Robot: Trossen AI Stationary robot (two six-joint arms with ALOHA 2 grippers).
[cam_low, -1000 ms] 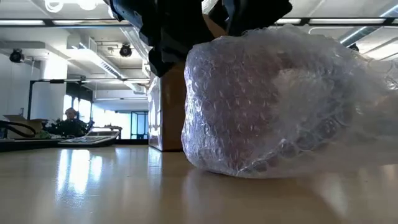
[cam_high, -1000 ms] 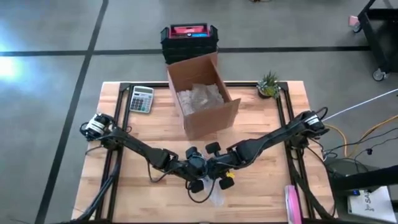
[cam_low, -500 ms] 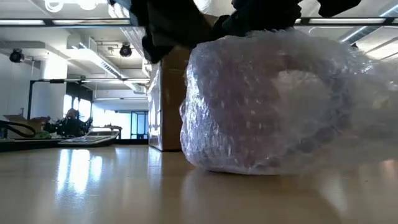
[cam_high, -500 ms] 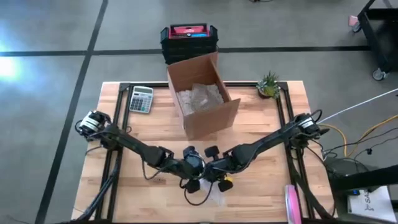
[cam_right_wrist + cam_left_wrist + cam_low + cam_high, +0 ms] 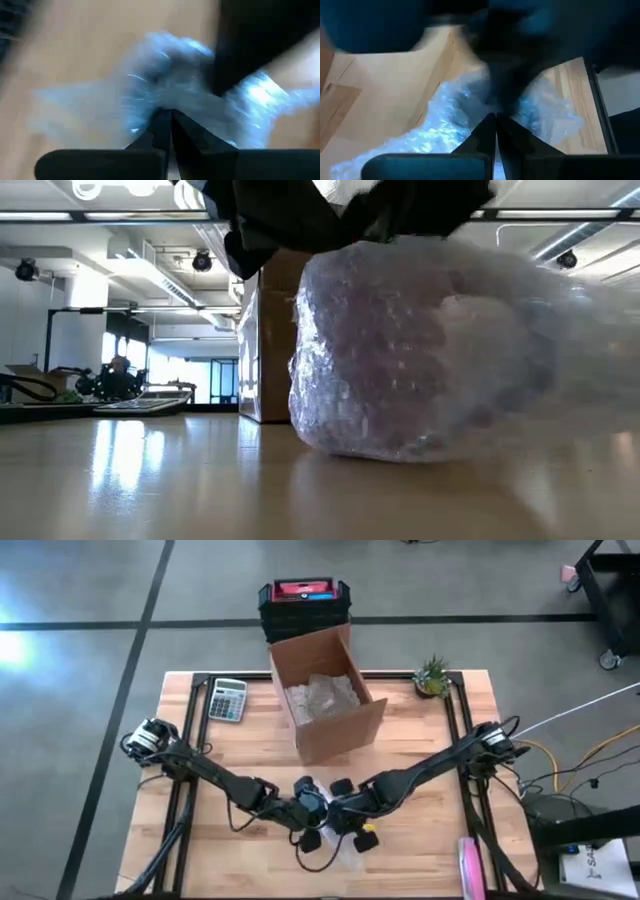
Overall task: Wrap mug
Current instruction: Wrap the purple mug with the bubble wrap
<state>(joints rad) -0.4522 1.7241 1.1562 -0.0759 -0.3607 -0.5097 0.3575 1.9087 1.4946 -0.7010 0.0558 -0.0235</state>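
While both arms crowd together near the tabletop's (image 5: 240,750) front edge, left pincer (image 5: 495,122) and right pincer (image 5: 167,120) are each closed on bubble wrap (image 5: 420,350) bundling the mug there.

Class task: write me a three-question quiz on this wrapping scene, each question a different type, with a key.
1. True or false: the bundle rests on the table.
2. Which item sits beside the box? A) calculator B) kettle C) lamp
3. Fill in: the left claw and right claw both look ____.

Key: 1 true; 2 A; 3 shut.
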